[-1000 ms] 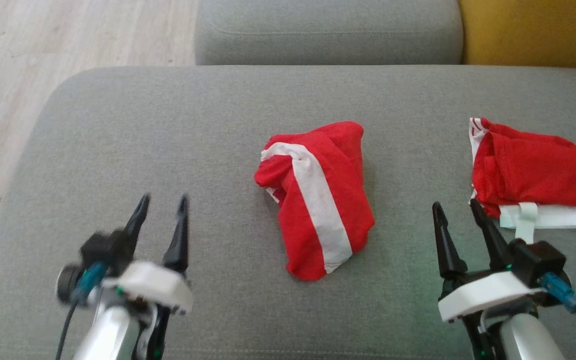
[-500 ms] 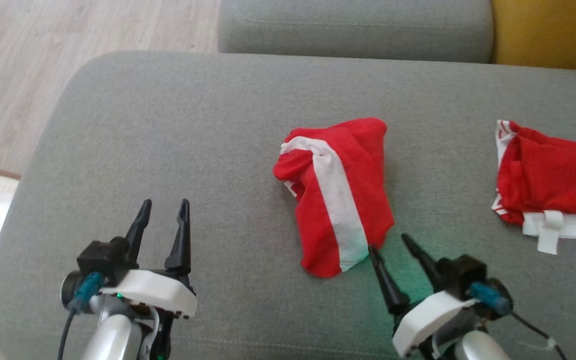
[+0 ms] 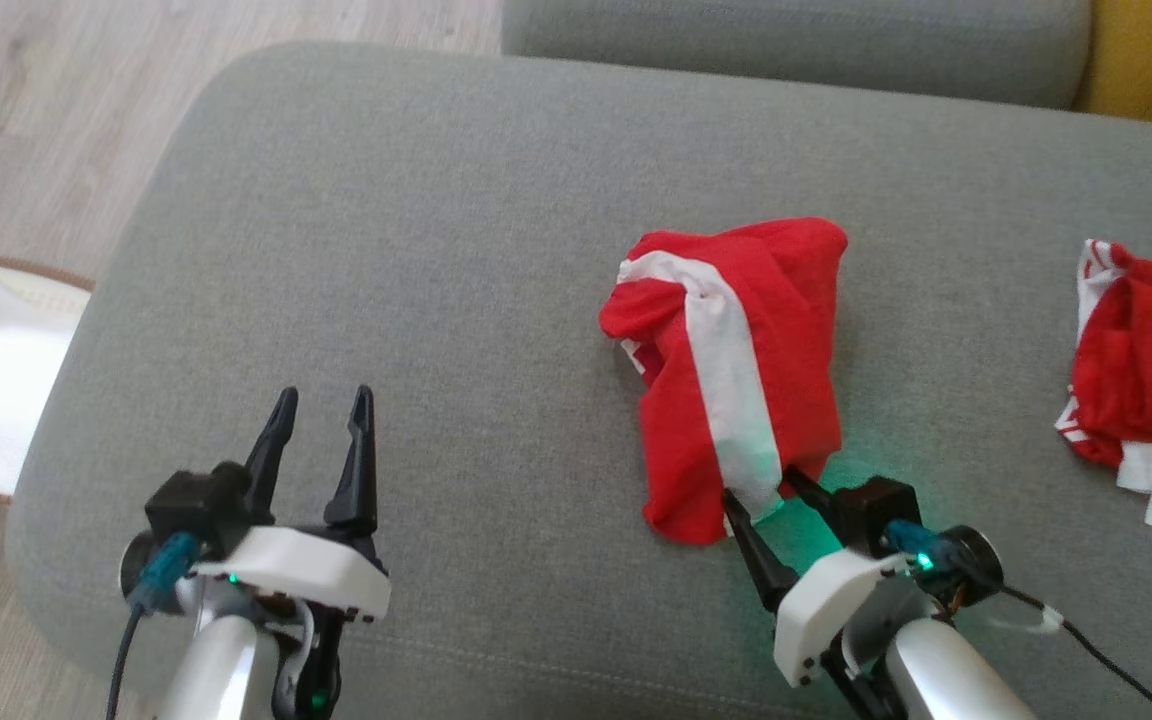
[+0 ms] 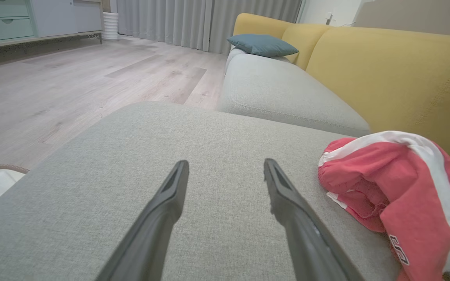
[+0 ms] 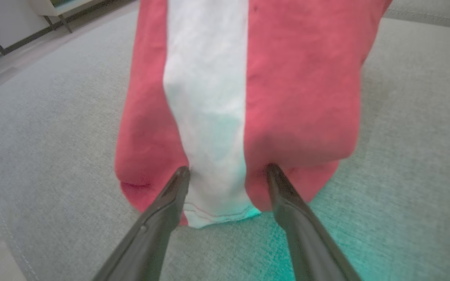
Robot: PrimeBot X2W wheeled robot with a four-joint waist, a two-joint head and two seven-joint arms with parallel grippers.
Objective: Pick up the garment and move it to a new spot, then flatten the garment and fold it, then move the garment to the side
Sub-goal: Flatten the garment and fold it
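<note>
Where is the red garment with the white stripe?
In the head view the striped red garment lies crumpled on the grey cushion, right of centre, its near hem at the open right gripper; a second red garment lies farther right.

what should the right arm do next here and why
Probably close the right end effector on the near hem of the garment: its jaws stand open either side of the white stripe at that edge, tips at the cloth, so a pinch there should give a hold for lifting.
</note>
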